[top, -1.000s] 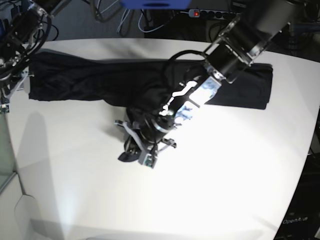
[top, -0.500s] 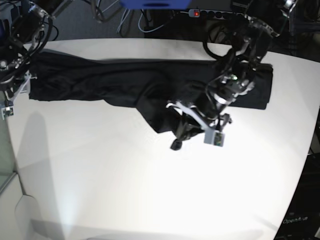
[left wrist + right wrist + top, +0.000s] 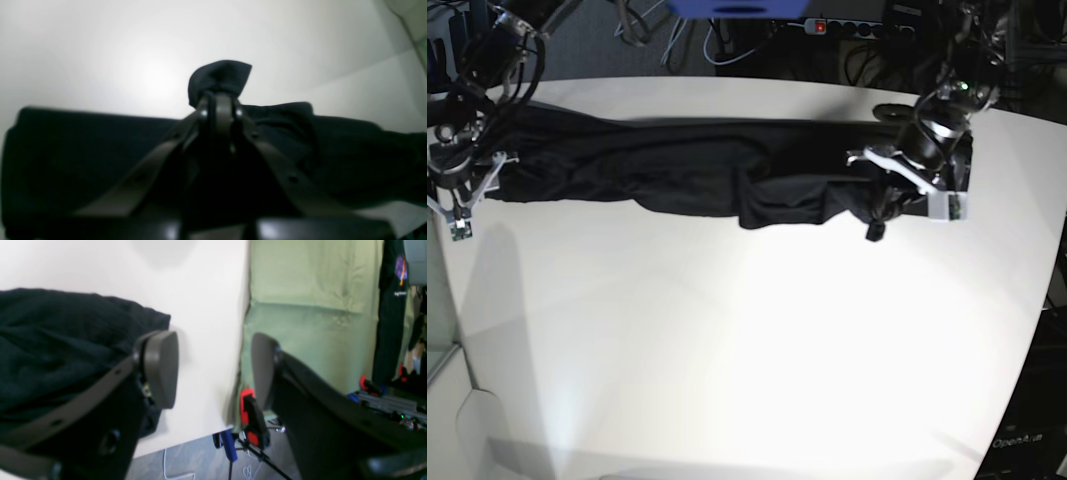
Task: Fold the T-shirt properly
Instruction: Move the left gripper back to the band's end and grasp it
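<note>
The T-shirt (image 3: 697,165) lies stretched in a long dark band across the far half of the white counter (image 3: 747,350), with cables and a power strip (image 3: 857,27) behind the far edge. The left tool (image 3: 876,222) is clenched on a tuft of the T-shirt's fabric near the garment's folded end, a small tail of cloth hanging below it. The left wrist view shows what the base view cannot: the fingers (image 3: 218,106) pressed together with a nub of cloth poking beyond their tips, though it is dark and blurred. The right tool (image 3: 213,370) hangs released with its pads apart, just beside the shirt's other end at the counter's edge; a green cloth (image 3: 310,306) shows beyond. A second ago the left tool held the bunch near the counter's middle; it has since carried it back toward the folded end.
</note>
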`<state>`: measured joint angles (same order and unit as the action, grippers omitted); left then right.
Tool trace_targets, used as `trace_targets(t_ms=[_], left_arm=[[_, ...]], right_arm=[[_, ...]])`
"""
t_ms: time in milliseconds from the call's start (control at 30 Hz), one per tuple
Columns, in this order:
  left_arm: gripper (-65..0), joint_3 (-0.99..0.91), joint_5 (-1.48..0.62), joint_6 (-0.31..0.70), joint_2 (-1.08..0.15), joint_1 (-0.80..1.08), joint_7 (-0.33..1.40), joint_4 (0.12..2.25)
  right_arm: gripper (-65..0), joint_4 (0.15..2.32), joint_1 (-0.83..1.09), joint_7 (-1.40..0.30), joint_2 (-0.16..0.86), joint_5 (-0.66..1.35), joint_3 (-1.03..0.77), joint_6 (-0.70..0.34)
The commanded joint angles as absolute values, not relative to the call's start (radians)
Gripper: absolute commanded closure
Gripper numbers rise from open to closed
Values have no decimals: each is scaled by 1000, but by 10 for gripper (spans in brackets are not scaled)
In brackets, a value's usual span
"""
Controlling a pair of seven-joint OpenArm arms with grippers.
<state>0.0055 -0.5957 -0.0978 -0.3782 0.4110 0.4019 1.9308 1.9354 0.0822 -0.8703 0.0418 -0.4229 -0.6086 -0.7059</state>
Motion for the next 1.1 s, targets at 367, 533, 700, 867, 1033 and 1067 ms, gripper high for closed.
trace_targets(t_ms=[367,533,700,867,1033,1067], left_arm=[[0,-101,-590,-87,-384,524,375,1940],[0,-159,-590,-85,-380,575,374,1940],[0,-225,-593,-85,-377,607,374,1939],[0,-283,-598,-84,-375,622,374,1910],[0,-285,-598,22,-369,611,355,1839],[0,-285,-595,41,-355,607,340,1830]], right_arm=[[-329,1952,76,-788,42,-424,-616,-698],[-329,1952,76,-788,44,-424,-618,-698],[-329,1952,76,-788,44,-424,-615,-698],[-329,1952,76,-788,44,-424,-613,-698],[-329,1952,76,-788,44,-424,-613,-698],[-329,1952,77,-788,44,-424,-613,-698]])
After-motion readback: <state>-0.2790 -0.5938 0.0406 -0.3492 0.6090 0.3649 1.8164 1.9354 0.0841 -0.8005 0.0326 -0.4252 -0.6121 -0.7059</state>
